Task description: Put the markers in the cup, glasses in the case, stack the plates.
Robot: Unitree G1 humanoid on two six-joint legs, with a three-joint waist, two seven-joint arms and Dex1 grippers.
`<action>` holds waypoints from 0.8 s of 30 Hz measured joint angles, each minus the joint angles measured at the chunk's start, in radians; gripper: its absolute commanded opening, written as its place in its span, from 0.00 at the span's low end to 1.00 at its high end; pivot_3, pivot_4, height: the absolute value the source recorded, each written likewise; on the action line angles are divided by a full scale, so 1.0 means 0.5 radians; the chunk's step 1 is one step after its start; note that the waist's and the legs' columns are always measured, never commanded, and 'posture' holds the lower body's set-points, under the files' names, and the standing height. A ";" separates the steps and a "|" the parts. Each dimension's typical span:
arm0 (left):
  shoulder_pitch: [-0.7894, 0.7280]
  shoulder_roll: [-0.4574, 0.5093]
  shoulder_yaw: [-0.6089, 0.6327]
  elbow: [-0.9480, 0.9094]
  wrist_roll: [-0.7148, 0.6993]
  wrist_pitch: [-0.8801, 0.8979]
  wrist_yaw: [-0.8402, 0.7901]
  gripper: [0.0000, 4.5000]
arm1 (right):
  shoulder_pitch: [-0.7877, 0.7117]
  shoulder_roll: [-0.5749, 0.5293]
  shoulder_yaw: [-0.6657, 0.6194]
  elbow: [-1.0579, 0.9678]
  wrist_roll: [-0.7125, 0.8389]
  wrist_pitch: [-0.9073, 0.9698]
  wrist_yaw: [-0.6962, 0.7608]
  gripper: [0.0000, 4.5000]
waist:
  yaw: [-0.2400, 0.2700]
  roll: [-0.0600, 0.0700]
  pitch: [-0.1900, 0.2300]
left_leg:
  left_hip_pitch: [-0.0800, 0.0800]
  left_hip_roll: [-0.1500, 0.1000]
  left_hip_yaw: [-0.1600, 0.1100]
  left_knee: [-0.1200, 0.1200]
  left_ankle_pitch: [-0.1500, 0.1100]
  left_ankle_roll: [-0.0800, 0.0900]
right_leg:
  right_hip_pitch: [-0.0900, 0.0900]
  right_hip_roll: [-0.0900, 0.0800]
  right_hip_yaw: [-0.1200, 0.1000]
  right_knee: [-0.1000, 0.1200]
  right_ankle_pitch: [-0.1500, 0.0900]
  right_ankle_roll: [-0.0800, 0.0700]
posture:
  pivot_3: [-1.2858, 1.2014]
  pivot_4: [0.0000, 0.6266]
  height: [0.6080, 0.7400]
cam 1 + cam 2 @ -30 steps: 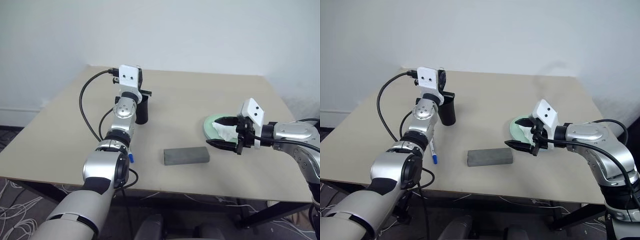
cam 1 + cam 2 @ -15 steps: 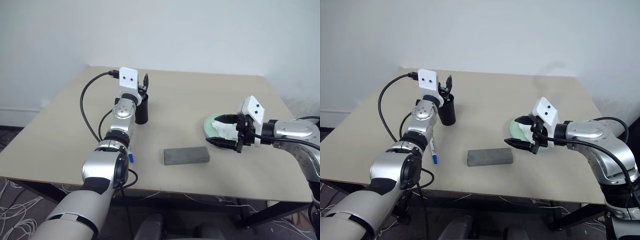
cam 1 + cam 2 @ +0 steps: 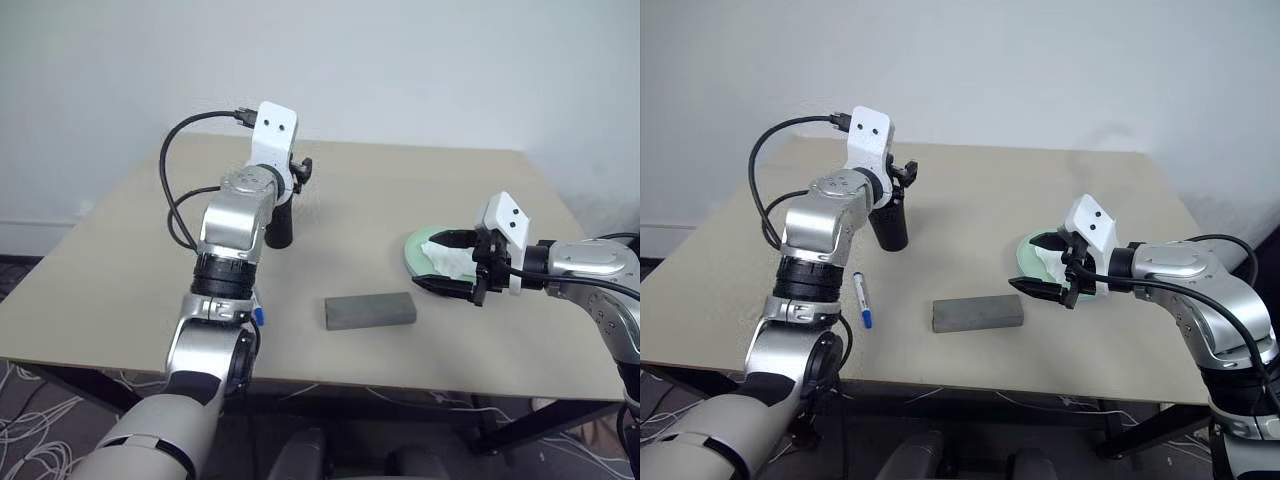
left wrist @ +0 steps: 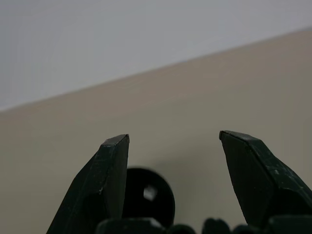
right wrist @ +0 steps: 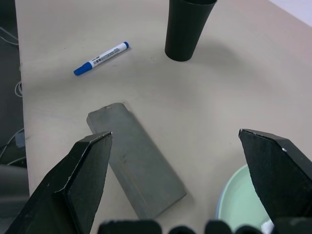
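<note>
The black tapered plastic cup [image 3: 889, 222] is seen standing just below the spread, empty left pincer [image 3: 902, 172]; it could be toppled if clipped. The blue-capped white marker [image 3: 862, 299] lies on the beige surface [image 3: 970, 190], nearer the robot; its label cannot be read. The right pincer [image 3: 1042, 266], spread wide, is held beside the stacked round plates [image 3: 1027, 258].

Beige table [image 3: 400, 190] against white wall [image 3: 400, 60]; crumpled white tissue [image 3: 450, 262] near table's right edge; loose cables [image 3: 30, 420] on floor under table's left side.
</note>
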 measured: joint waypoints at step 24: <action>0.418 -0.078 0.291 -0.068 0.128 1.113 0.379 0.69 | 0.036 -0.013 0.001 0.002 0.003 0.000 0.042 1.00 | -0.003 -0.001 0.000 | 0.002 -0.009 -0.007 -0.007 0.001 0.000 | -0.004 -0.011 0.007 -0.001 0.000 0.000 | 0.52 0.00 0.89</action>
